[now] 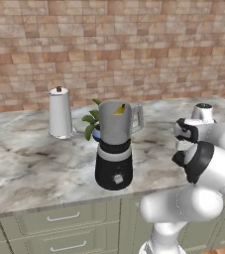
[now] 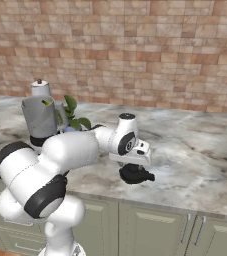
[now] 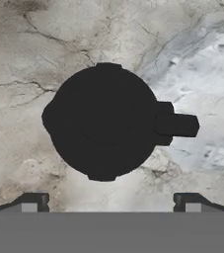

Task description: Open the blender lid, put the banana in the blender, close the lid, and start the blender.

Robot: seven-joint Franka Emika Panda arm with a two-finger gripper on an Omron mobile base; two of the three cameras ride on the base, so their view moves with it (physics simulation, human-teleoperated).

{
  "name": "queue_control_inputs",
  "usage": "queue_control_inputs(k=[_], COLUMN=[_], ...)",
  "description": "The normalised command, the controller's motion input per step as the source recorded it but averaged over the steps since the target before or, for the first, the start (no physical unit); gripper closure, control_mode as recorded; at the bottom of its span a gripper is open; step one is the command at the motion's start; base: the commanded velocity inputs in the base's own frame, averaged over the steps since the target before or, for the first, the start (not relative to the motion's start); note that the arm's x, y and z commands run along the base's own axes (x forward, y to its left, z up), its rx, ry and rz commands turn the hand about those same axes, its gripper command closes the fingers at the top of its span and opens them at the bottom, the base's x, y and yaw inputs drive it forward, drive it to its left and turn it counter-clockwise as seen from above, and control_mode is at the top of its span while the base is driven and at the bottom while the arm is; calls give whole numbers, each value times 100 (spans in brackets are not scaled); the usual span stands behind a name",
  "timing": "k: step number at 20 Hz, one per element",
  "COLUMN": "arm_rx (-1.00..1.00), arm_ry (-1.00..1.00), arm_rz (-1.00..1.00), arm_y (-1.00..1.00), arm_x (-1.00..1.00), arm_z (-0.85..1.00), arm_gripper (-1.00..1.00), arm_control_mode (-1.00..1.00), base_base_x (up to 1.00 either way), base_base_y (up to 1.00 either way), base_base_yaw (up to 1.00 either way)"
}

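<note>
On the veined marble counter (image 1: 29,163), the translucent grey blender (image 1: 116,146) is standing lidless at left, the yellow banana (image 1: 119,110) showing inside its jar; to the right, my claw (image 3: 108,200) is hovering wide open, holding nothing, over the round black blender lid (image 3: 103,121) lying flat.

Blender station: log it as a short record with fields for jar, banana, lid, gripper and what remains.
blender: upright on the marble counter, jar mouth uncovered
banana: yellow, inside the jar near the top
blender lid: black, lying flat on the counter, off to the side of the blender
gripper: open, directly above the lid, not touching it
nearby: white roll and a green plant behind the blender
remaining: lid back on, then start the blender
</note>
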Motion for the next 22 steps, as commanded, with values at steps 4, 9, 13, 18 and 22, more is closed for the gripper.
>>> queue_control_inputs(k=[4,9,13,18,22], arm_rx=[4,5,5,4,3], arm_ry=[0,0,0,0,0], arm_rz=[0,0,0,0,0], arm_y=[0,0,0,0,0], arm_x=[31,24,15,11,1], arm_z=[-33,-30,-23,-14,-15], arm_gripper=[-100,-100,-100,-100,-100], arm_control_mode=[-100,-100,-100,-100,-100], base_base_x=[0,0,0,0,0], base_base_y=[0,0,0,0,0], base_base_yaw=[0,0,0,0,0])
